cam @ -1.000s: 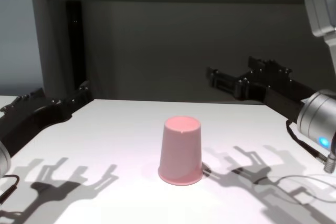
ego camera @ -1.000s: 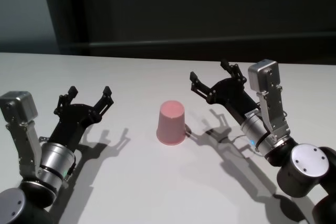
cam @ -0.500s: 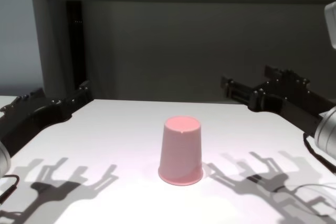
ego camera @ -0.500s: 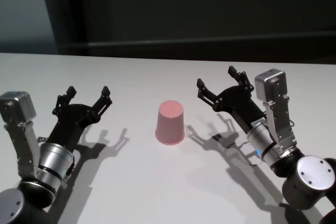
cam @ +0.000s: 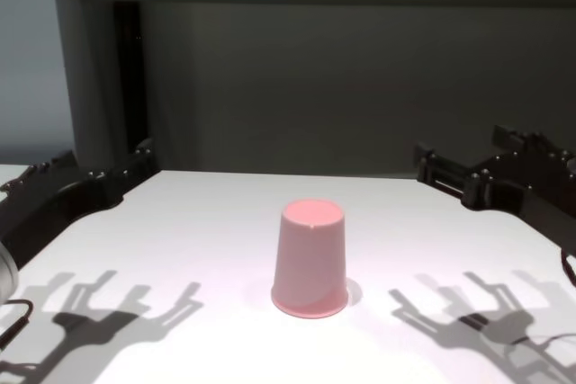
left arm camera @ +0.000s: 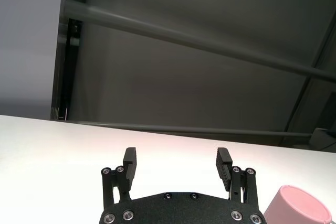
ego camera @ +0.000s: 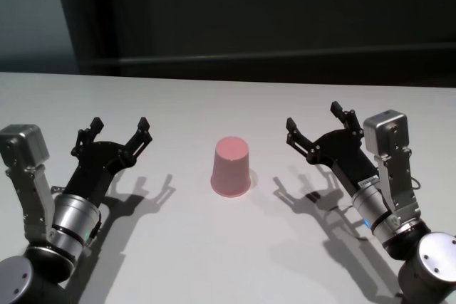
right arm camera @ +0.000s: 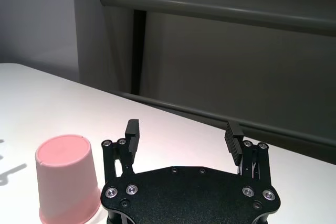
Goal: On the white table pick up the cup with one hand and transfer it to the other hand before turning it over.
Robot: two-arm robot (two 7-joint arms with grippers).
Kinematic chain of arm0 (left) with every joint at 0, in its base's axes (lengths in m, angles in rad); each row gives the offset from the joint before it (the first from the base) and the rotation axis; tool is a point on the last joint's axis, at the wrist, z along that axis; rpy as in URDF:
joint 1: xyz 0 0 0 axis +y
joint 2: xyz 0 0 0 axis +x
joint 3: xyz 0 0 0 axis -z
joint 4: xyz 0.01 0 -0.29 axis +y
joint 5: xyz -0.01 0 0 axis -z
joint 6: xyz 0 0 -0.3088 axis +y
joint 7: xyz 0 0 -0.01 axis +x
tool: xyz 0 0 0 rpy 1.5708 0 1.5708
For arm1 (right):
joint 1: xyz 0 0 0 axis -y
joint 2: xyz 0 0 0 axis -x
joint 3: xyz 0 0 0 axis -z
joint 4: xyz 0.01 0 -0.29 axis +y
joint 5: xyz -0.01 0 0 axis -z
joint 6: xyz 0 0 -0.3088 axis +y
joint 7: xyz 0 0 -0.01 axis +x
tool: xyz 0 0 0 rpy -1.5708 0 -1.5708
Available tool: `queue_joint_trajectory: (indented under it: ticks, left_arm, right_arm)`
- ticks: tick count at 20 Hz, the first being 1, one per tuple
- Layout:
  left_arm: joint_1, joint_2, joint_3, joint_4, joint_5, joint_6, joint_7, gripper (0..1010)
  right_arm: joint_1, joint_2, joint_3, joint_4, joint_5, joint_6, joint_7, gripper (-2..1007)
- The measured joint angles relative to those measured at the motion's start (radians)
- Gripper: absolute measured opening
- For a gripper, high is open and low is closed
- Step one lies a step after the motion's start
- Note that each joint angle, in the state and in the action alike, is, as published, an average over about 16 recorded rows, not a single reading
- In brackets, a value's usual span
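Cup: the salmon-pink cup (ego camera: 231, 167) sits upside down, wide rim flat on the counter, base up, right in the middle between both arms.
Counter: the white counter (ego camera: 214, 247) carries only the cup, with finger-shaped shadows falling on it.
Left pincer: the left pincer (ego camera: 118, 133) hovers low over the counter to the cup's left, well apart from it, fingers spread wide, nothing in them.
Right pincer: the right pincer (ego camera: 320, 123) hangs to the cup's right, clear of it, fingers spread wide too, gripping nothing.
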Motion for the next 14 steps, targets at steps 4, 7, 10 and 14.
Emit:
queue_joint_trajectory:
  ticks: [4,7,10,14]
  left_arm:
    - [0.000,0.000,0.000,0.000,0.000,0.000,0.000,1001]
    - [0.000,0.000,0.000,0.000,0.000,0.000,0.000,1001]
    - [0.000,0.000,0.000,0.000,0.000,0.000,0.000,1001]
    - [0.000,0.000,0.000,0.000,0.000,0.000,0.000,1001]
  right_arm:
    - [-0.034,0.006,0.018,-0.025,-0.012,0.002,-0.013,1001]
    - [-0.058,0.009,0.032,-0.040,-0.019,0.002,-0.020,1001]
    - [-0.079,0.009,0.045,-0.051,-0.022,0.000,-0.024,1001]
    - [-0.100,0.005,0.062,-0.055,-0.021,-0.006,-0.026,1001]
